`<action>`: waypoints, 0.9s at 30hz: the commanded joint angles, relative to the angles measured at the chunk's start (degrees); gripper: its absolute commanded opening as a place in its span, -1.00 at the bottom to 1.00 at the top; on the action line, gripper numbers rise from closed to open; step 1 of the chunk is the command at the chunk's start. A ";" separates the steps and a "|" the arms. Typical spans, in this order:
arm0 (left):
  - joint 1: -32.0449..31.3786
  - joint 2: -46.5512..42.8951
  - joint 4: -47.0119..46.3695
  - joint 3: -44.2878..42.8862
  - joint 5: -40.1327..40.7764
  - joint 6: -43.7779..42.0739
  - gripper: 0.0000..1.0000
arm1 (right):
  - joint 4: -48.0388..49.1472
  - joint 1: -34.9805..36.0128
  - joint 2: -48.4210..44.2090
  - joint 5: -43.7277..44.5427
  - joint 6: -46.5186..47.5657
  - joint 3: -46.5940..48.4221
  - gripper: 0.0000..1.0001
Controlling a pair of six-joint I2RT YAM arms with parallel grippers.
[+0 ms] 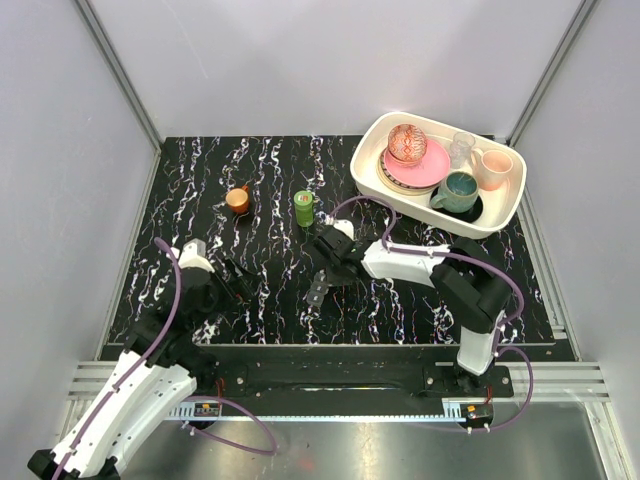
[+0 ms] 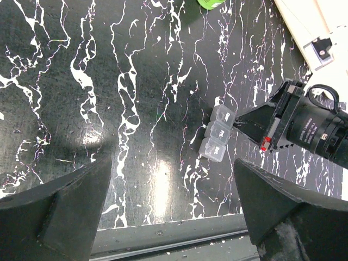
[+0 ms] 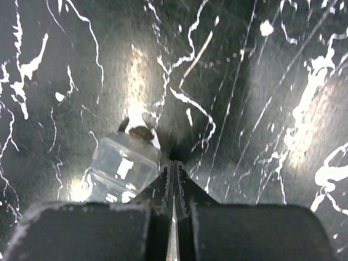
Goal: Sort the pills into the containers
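The pill box (image 2: pixel 216 133) is a short strip of three clear-lidded compartments lying on the black marbled table; it also shows in the top view (image 1: pixel 317 294) and the right wrist view (image 3: pixel 122 166). My right gripper (image 3: pixel 174 156) is shut, low over the table, its tips right beside the box's right side (image 2: pixel 242 120) (image 1: pixel 323 277). I see nothing between its jaws. A small dark spot (image 3: pixel 138 131) sits at the box's far end; I cannot tell what it is. My left gripper (image 2: pixel 171 209) is wide open and empty, near the table's front edge (image 1: pixel 243 284). No loose pills are visible.
A green bottle (image 1: pixel 303 208) and a small orange cup (image 1: pixel 238 200) stand behind the box. A white tray (image 1: pixel 372 180) with plates, bowls and cups sits at the back right. The table's front rail (image 2: pixel 163 231) runs just below my left gripper.
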State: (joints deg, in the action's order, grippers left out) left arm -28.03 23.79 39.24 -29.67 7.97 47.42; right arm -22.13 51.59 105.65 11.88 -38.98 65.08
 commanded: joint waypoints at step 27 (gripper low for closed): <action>-0.09 0.20 1.01 -3.82 0.30 -0.58 0.98 | 9.30 -1.58 -2.28 -6.79 25.09 1.81 -0.53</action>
State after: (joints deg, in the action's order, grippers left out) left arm -28.03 24.12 40.86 -31.16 8.01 47.40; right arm -14.74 50.57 107.70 2.31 -16.43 67.46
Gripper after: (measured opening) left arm 0.987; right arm 0.014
